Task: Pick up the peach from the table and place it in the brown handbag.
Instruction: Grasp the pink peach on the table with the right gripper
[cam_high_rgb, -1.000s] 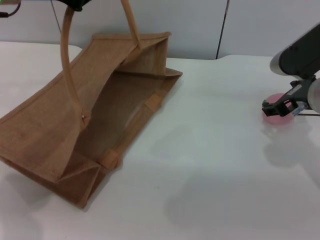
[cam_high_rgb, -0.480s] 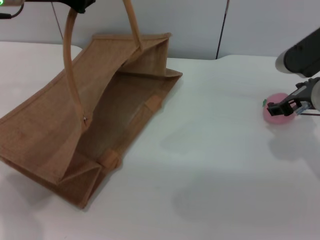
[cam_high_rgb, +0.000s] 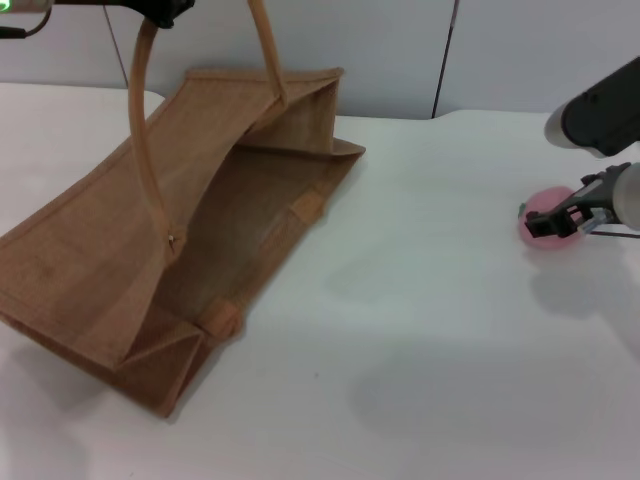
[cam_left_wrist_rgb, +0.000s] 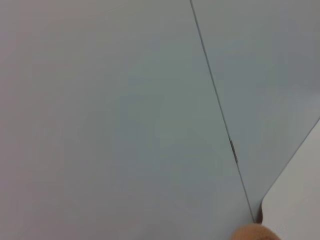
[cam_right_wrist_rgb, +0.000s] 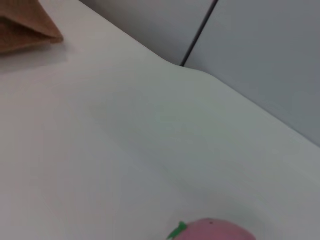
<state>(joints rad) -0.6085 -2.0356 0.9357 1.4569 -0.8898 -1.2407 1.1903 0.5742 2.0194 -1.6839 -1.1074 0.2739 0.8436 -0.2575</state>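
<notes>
The peach is sitting on the table out at about three o'clock in the head view, well apart from the brown handbag, which is lying tilted open toward nine o'clock. The right gripper is straddling the fruit with its dark fingers low at either side. Whether they are actually pressing on it or merely framing it I cannot tell — the right wrist view is only catching the top of the pink skin and its green leaf.

The left gripper is up at eleven o'clock, clamped on one handle and holding the bag's mouth open.

The risk, as I am judging it, is a shallow grip: a round, smooth fruit caught near its edge could be squeezing out sideways and rolling toward the table's rim at three o'clock. The long carry across to the bag is adding a second hazard — the fruit clipping the raised handle or the woven lip and dropping outside.
</notes>
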